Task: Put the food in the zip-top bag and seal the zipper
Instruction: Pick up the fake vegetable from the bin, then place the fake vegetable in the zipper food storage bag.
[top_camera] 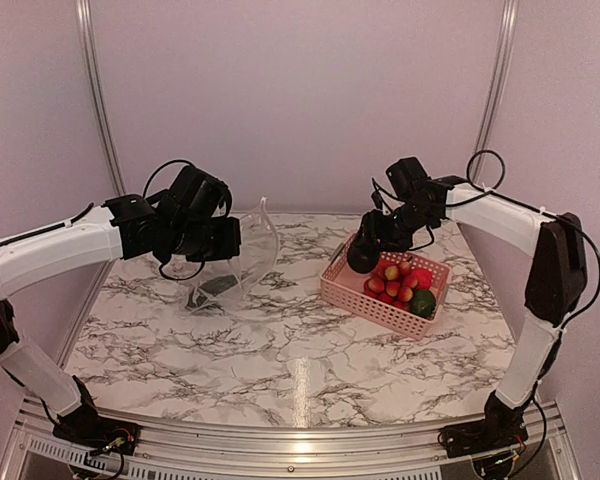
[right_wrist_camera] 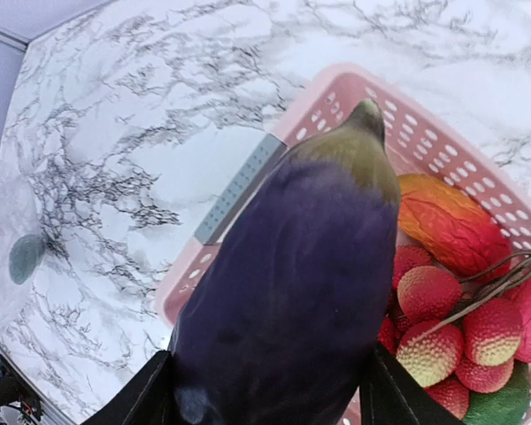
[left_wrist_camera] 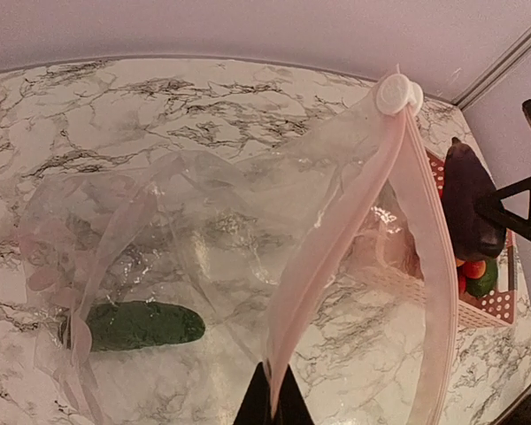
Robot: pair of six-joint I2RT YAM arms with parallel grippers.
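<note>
My left gripper is shut on the pinkish zipper strip of the clear zip-top bag, and holds the mouth raised and open. A green cucumber lies inside the bag. My right gripper is shut on the dark aubergine, which hangs over the far-left corner of the pink basket. In the basket lie red-pink berries, an orange-red mango and a round green piece. Seen from above, the aubergine is well to the right of the bag.
The white zipper slider sits at the far end of the bag's mouth. Marble tabletop stretches between bag and basket. Metal frame posts stand at the back corners, and walls close in on both sides.
</note>
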